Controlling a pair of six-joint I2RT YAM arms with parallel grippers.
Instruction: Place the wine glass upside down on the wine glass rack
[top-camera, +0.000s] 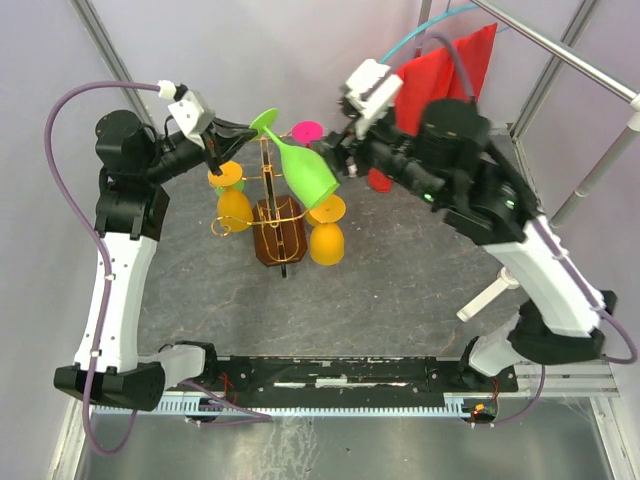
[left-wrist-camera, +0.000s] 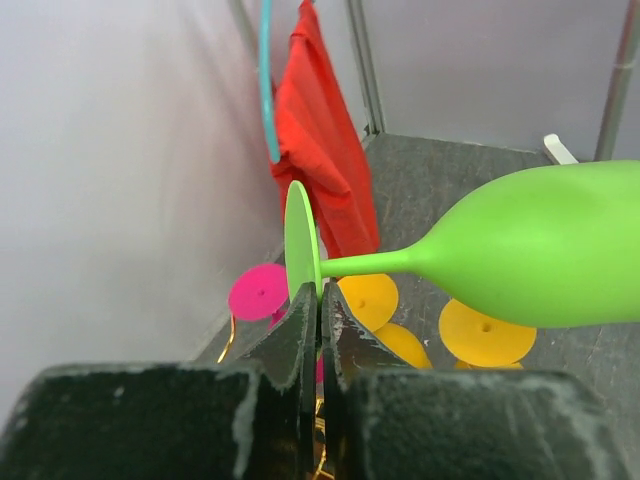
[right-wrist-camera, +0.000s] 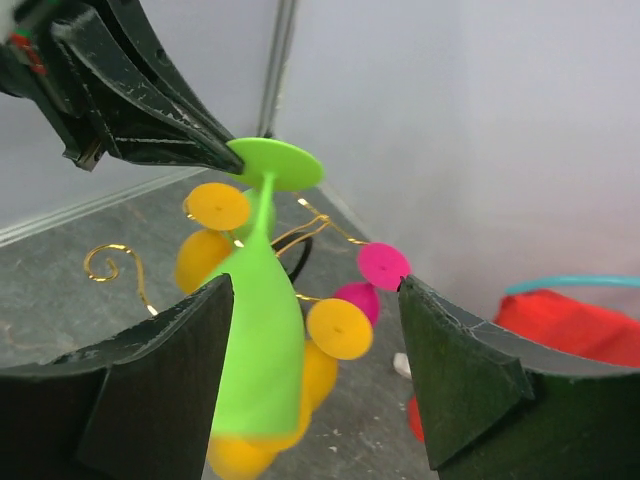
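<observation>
left wrist: left gripper (left-wrist-camera: 320, 300) pinches wine glass (left-wrist-camera: 545, 250) by its foot.

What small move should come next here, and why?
Probably bring the right claw in and close it: its jaws stand open either side of the green wine glass, whose foot the shut left claw alone pinches. That would let the left claw let go and the right arm take the glass to the wine glass rack.

Looks like a robotics lab test cell, given away by the left arm (top-camera: 116, 290) and right arm (top-camera: 555, 275) bolted to a black rail (top-camera: 340, 372) at a dark matted table (top-camera: 400, 290) that's boxed in by pale panels (top-camera: 300, 50) and metal poles (top-camera: 560, 52).
</observation>
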